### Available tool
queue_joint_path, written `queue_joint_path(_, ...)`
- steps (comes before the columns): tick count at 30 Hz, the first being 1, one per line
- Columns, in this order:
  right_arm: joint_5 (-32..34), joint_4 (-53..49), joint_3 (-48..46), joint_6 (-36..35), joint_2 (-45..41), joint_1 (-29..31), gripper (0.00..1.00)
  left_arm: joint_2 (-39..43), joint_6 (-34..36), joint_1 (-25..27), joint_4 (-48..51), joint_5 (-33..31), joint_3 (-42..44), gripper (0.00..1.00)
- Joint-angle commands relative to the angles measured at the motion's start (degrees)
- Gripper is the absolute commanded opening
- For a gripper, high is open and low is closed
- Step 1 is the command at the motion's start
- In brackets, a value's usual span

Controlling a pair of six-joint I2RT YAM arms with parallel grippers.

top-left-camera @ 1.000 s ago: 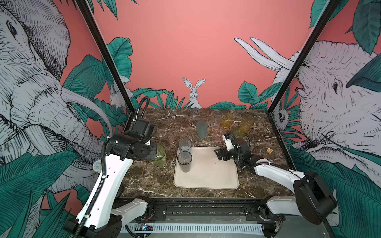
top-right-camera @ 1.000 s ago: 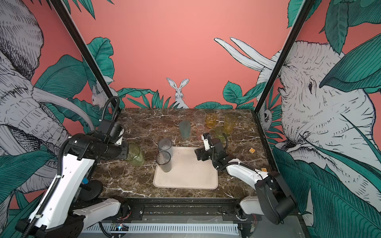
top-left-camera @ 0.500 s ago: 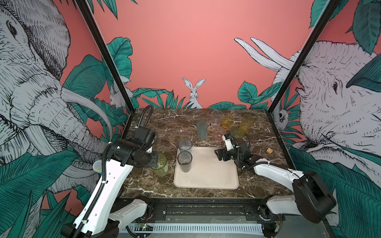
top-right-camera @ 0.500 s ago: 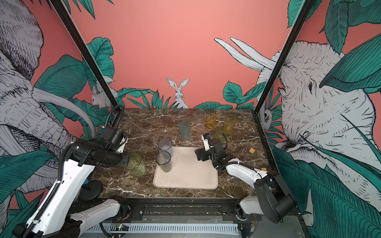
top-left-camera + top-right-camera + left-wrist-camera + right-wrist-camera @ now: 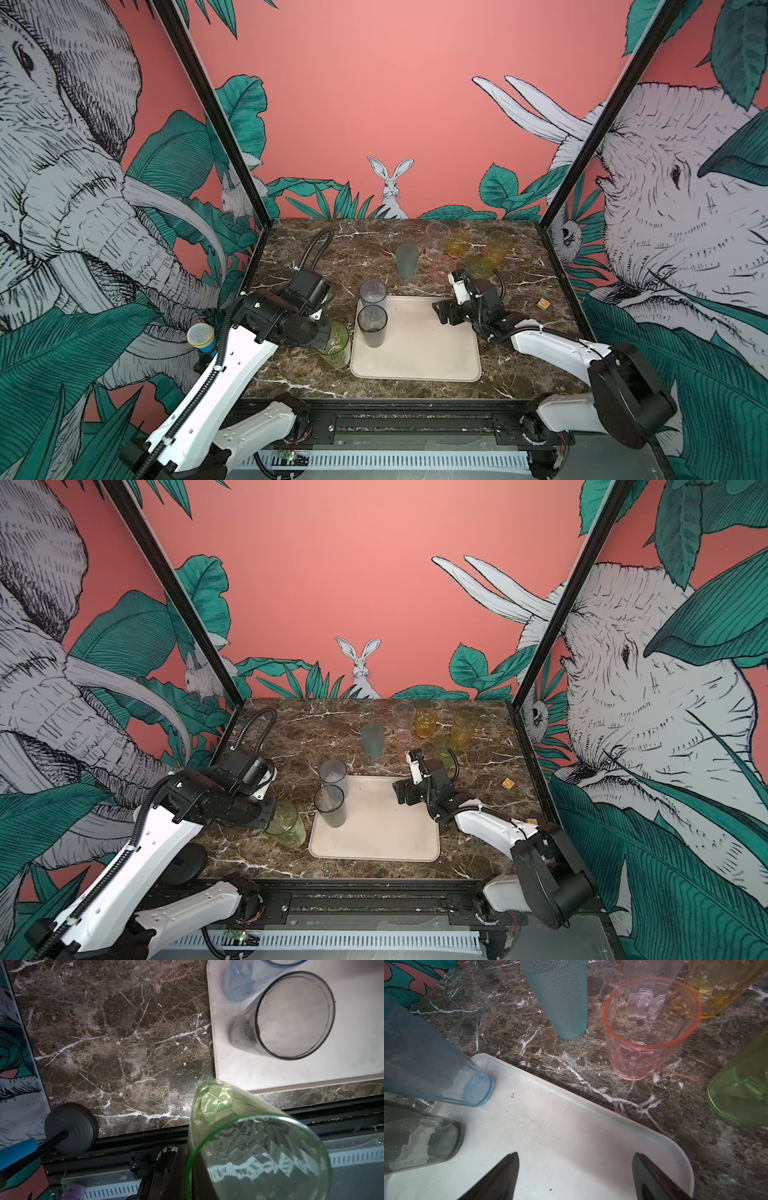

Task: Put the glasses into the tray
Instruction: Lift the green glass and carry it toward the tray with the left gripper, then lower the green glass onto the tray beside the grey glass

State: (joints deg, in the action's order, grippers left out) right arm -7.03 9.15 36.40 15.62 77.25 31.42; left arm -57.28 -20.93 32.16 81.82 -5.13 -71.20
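Green tumbler (image 5: 336, 345), pinched at rim by left gripper (image 5: 322, 337), now nearer tray (image 5: 415, 365) lower-left corner than before; placement likely next. Right gripper (image 5: 575, 1167) wide, empty, over tray.

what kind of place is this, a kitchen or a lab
Probably a staged robot test cell, not a kitchen: marble-look tabletop boxed in by printed jungle-mural walls, two robot arms mounted on a front rail.

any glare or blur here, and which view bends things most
Left wrist view: the green glass fills the corner, soft up close, with glints on its facets. Right wrist view: the tray looks washed out, and the teal glass leans from wide-angle distortion. Both top views: even light, sharp.
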Motion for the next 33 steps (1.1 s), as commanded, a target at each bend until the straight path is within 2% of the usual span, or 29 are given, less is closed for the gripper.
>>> queue_joint_path(1,0.5,1.1,1.5,-0.7,0.4,0.3,0.87,1.8,-2.6,1.4,-2.4,0.2,2.0,0.0)
queue_joint_path(8,0.4,1.1,1.5,-0.8,0.3,0.3,0.87,3.6,-6.0,4.1,-7.0,0.2,6.3,0.0)
queue_joint_path(15,0.1,0.7,2.1,-0.8,1.0,0.3,0.87,2.0,-9.6,10.6,-10.1,-3.2,9.5,0.0)
queue_joint_path(33,-0.3,0.6,2.4,-0.7,1.3,0.3,0.87,-1.7,-14.4,18.0,-16.1,-5.9,12.3,0.0)
